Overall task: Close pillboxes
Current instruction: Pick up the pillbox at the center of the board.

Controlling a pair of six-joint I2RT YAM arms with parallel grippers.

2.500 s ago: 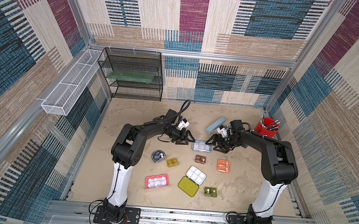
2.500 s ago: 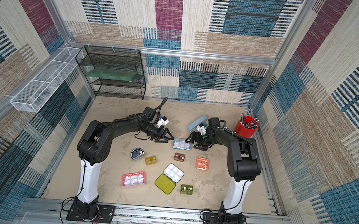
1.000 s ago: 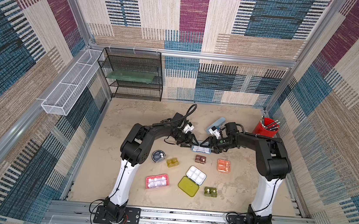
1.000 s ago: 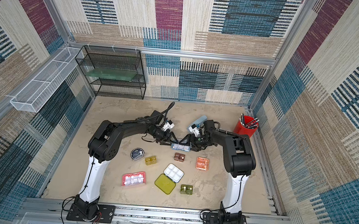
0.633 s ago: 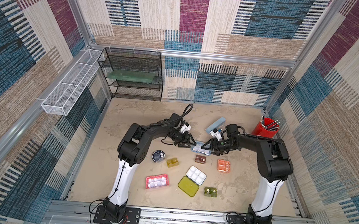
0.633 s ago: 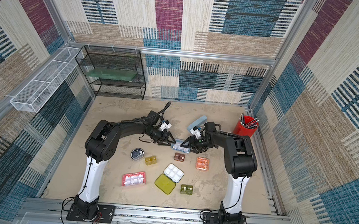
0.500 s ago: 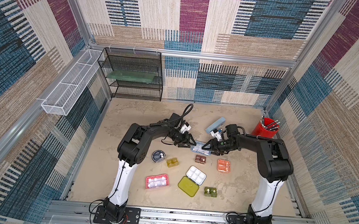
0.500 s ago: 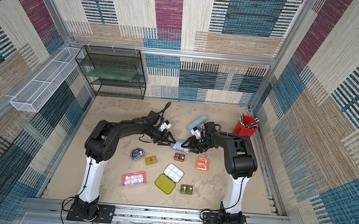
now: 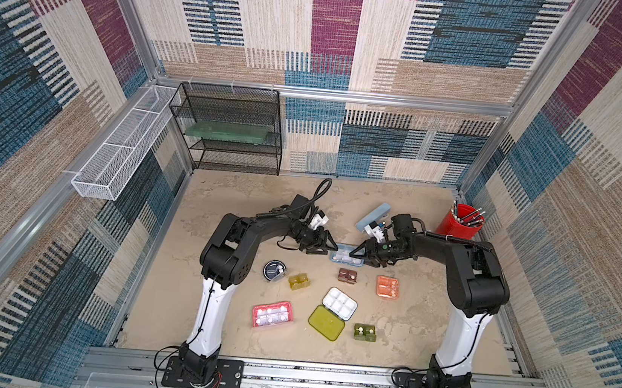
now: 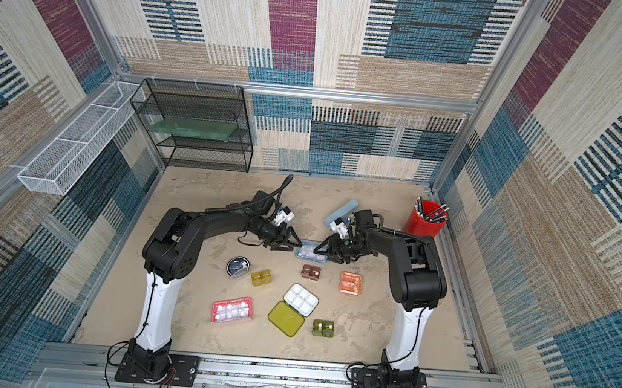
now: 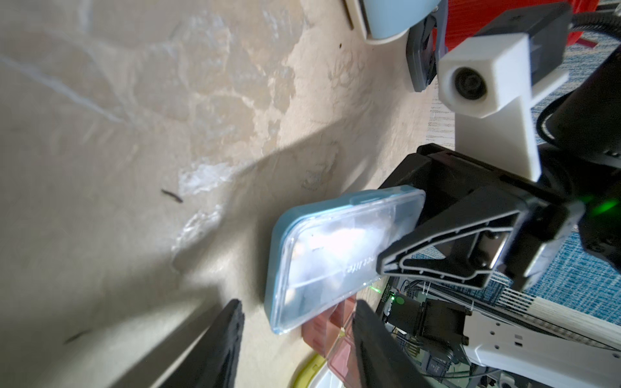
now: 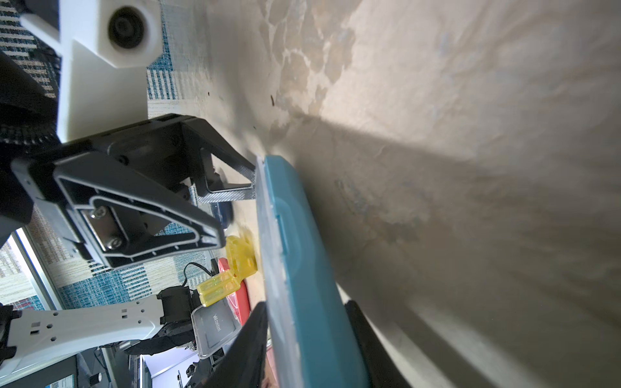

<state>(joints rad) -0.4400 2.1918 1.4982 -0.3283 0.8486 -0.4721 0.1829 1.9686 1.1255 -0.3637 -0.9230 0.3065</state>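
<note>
The light blue pillbox (image 9: 348, 255) (image 10: 311, 251) lies between both arms at mid-table. My right gripper (image 12: 305, 336) (image 9: 359, 252) is part open around it, one finger on the clear lid and the other under the base. My left gripper (image 11: 299, 336) (image 9: 329, 246) stands open at the box's other end (image 11: 336, 255), with only a corner between its tips. Nearer the front lie the round black (image 9: 274, 270), amber (image 9: 299, 281), brown (image 9: 347, 276), orange (image 9: 387, 287), pink (image 9: 273, 314) and dark green (image 9: 365, 332) pillboxes. The white tray (image 9: 339, 304) lies with its yellow-green lid (image 9: 326, 322) swung open.
A long pale-blue case (image 9: 373, 216) lies just behind the right wrist. A red cup (image 9: 459, 221) of pens stands at the back right. A black wire rack (image 9: 229, 131) fills the back left corner, with a white wire basket (image 9: 121, 147) on the left wall.
Both arms have come in from either side to the light blue pillbox. Over the last second my right gripper's jaws have narrowed around it. The left jaws have narrowed a little.
</note>
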